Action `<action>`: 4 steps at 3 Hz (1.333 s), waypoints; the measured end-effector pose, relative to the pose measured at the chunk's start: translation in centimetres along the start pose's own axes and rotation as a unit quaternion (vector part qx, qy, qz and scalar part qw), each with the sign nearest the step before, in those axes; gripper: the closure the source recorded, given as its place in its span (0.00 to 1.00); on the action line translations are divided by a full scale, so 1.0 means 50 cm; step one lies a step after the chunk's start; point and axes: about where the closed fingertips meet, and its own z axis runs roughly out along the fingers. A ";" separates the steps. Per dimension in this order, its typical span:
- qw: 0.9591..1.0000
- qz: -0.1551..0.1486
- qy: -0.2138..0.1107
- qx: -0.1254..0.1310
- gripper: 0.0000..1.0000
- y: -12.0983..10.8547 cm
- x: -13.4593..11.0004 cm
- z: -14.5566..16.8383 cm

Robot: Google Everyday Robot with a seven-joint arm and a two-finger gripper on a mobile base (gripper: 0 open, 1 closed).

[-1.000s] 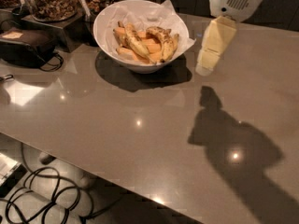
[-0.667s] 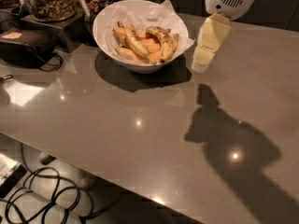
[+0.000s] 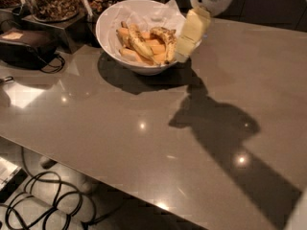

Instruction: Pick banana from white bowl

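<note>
1. The banana (image 3: 165,38) lies in the right half of the bowl (image 3: 108,42), on top of the paler fruit; it is curved and dark-spotted, and its long axis runs from far-left to near-right, with the near end dipping toward the right rim
2. The other bananas (image 3: 136,42) lie against its left side, so its right side looks like the freer one
3. The paper (image 3: 173,11) stands above the far-right rim, just behind the banana
4. The tool (image 3: 182,54) hangs slanted at the bowl's right rim, with its tip just right of the banana; I cannot tell if they touch, nor whether the tool is spread or pressed together
5. In my judgement, since the banana lies just left of the tool's tip, the move calls for a short shift left over the rim and a grasp across the banana's width, not along it
6. The bowl sits on the far-left part of the surface (image 3: 120,128)
</note>
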 end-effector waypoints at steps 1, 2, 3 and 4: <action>0.999 0.025 -0.011 -0.015 0.00 -0.056 -0.059 0.033; 0.998 0.049 -0.030 -0.019 0.00 -0.102 -0.094 0.056; 0.996 0.073 -0.038 -0.021 0.19 -0.136 -0.115 0.086; 0.995 0.091 -0.040 -0.027 0.22 -0.155 -0.123 0.116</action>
